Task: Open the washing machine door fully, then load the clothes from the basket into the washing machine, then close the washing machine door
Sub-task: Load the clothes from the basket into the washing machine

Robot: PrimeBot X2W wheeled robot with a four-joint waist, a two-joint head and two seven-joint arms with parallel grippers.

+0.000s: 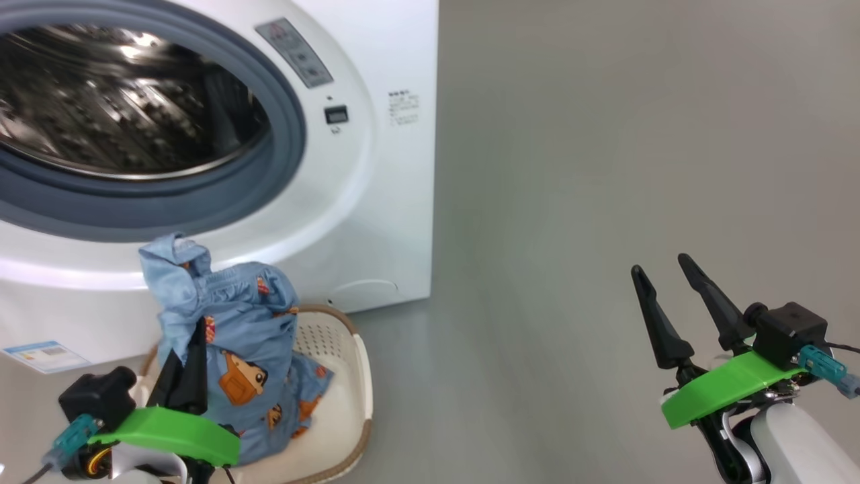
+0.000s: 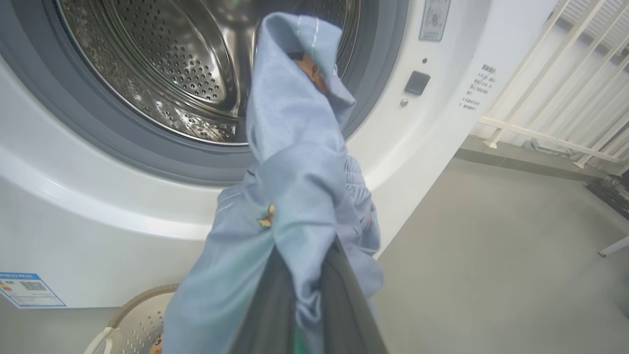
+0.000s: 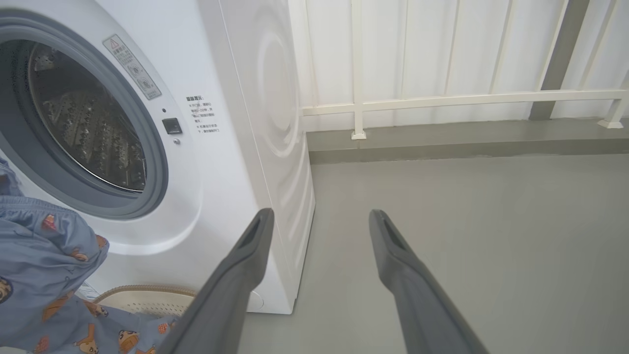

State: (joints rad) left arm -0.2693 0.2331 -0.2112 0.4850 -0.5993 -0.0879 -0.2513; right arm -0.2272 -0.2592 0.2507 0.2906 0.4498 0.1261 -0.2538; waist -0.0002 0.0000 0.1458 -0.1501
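The washing machine [image 1: 376,168] stands at the upper left, its steel drum [image 1: 121,101] uncovered; the washing machine door is out of view. My left gripper [image 1: 195,336] is shut on the clothes [image 1: 248,336], light blue fabric with orange cartoon prints. The bunch is raised above the basket [image 1: 366,376], its lower end still hanging into it. In the left wrist view the clothes [image 2: 295,172] drape over my fingers [image 2: 344,305] in front of the drum mouth. My right gripper [image 1: 660,263] hangs open over bare floor, well to the right; its wrist view shows the clothes [image 3: 44,265] and basket [image 3: 147,297].
Grey floor [image 1: 605,168] stretches open to the machine's right. A white railing [image 3: 442,101] runs along the wall behind. A blue label sticker [image 1: 44,355] and a round cover [image 1: 366,294] sit low on the machine's front.
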